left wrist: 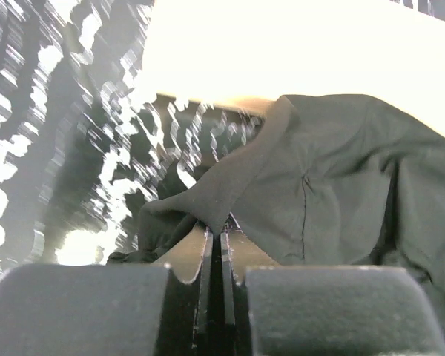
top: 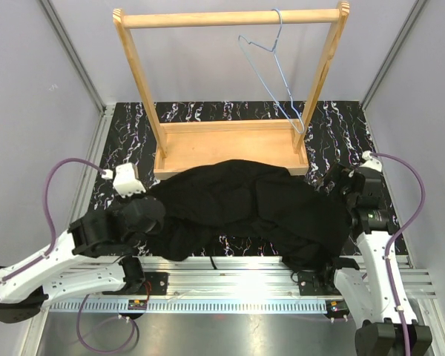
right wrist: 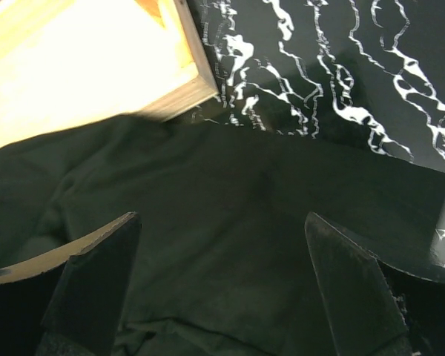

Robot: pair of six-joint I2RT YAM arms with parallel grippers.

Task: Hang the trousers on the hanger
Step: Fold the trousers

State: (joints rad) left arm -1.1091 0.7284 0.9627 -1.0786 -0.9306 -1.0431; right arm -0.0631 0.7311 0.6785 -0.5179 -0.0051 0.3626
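The black trousers [top: 252,208] lie crumpled on the mat in front of the wooden rack. The light-blue wire hanger [top: 276,70] hangs by its hook from the right part of the rack's top bar. My left gripper [top: 147,215] is at the left end of the trousers. In the left wrist view it [left wrist: 216,233] is shut on a fold of the trousers [left wrist: 334,178]. My right gripper [top: 335,182] is at the right end of the trousers. In the right wrist view it [right wrist: 221,222] is wide open just above the fabric [right wrist: 208,163], holding nothing.
The light wooden rack [top: 230,152] stands at the back of the black marbled mat [top: 341,119], its base tray right behind the trousers. Its corner shows in the right wrist view [right wrist: 170,81]. Grey walls close in both sides. A metal rail [top: 237,285] runs along the near edge.
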